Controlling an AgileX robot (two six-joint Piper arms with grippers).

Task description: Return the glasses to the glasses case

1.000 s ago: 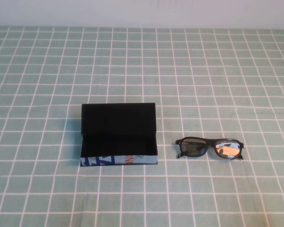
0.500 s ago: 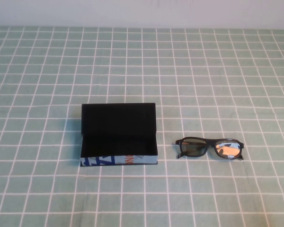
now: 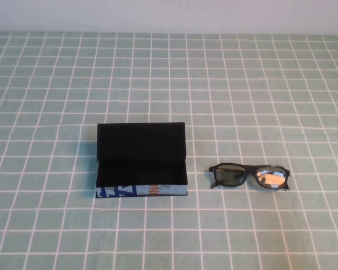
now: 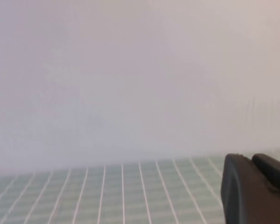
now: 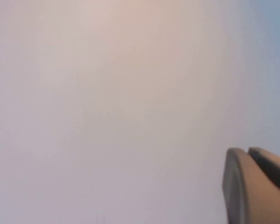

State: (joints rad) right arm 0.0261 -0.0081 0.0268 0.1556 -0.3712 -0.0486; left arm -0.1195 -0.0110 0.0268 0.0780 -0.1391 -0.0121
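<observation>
Checked cloth [image 3: 242,84]: glasses [image 3: 249,176] beside open glasses case [image 3: 141,160]; left gripper [image 4: 254,189], right gripper [image 5: 256,186] elsewhere, jaws unreadable.

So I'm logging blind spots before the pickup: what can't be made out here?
- Left gripper: left wrist view shows one dark part at the frame edge; grip state unclear.
- Right gripper: same in right wrist view, facing blank wall.
- Both arms: outside the high view.
- Glasses temples: hidden behind the frame.
- Case print: too small.

Each wrist view shows one dark, rounded claw [image 4: 254,189] [image 5: 254,186] edge.
</observation>
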